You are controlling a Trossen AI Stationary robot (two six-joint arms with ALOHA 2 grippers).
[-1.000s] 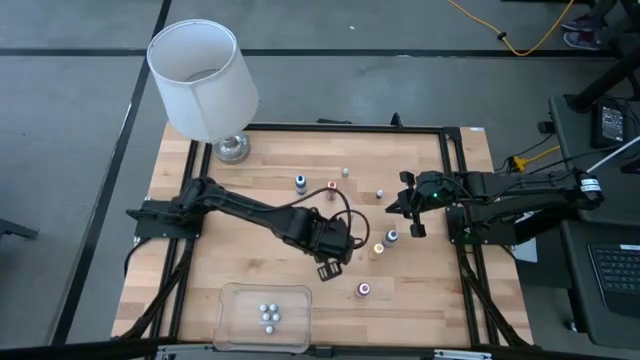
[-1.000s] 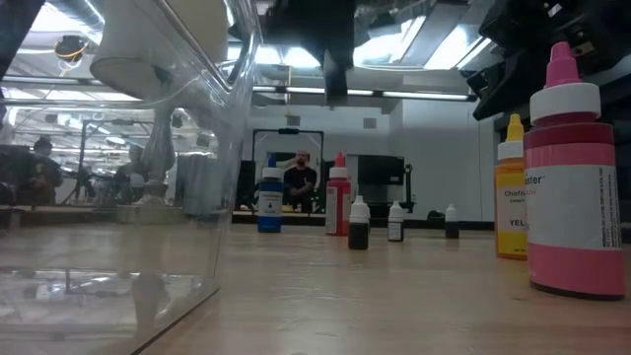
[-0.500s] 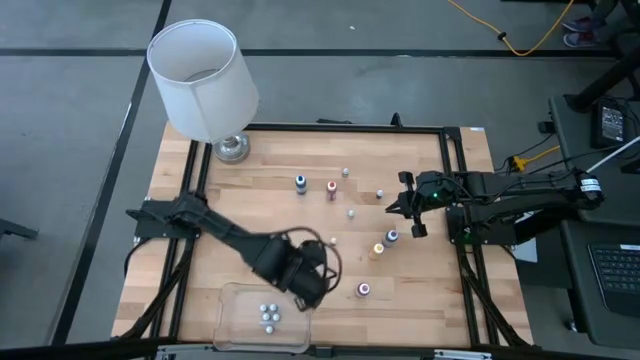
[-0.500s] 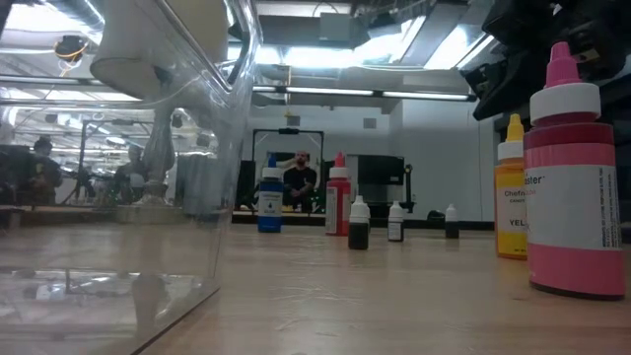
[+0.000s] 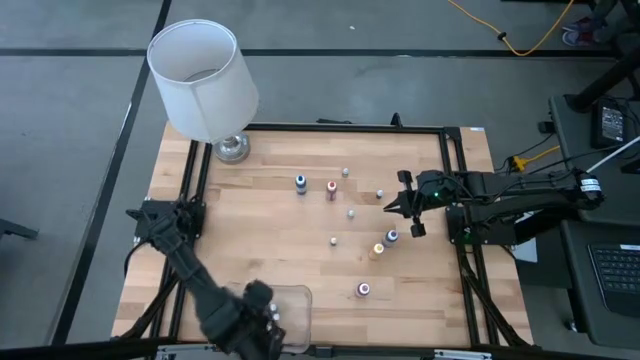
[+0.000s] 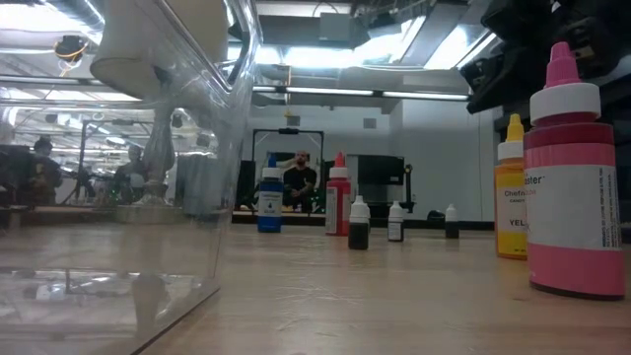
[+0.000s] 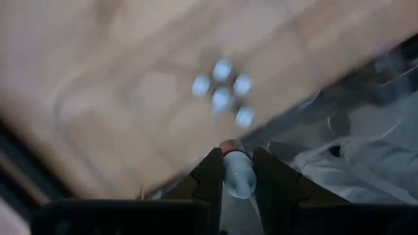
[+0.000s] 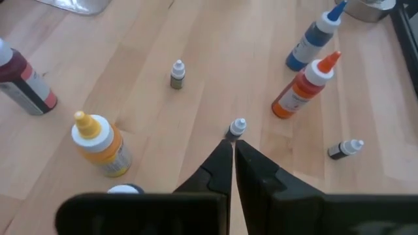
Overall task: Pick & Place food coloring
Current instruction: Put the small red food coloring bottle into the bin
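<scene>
Five small bottles [image 7: 221,96] lie in the clear bin [image 5: 296,300]; the left gripper [image 7: 234,171] clamps a sixth bottle [image 7: 238,175] above it; the right gripper [image 8: 233,151] is closed and empty; several remain on the worktop [image 5: 260,220].

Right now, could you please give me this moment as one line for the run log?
left gripper: shut on small bottle, over clear bin | right gripper: shut, empty, waiting above bottles at table's right

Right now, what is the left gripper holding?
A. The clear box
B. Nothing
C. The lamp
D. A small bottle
D: in the left wrist view the left gripper is shut on a small bottle, above the clear box that has small bottles inside.
</scene>
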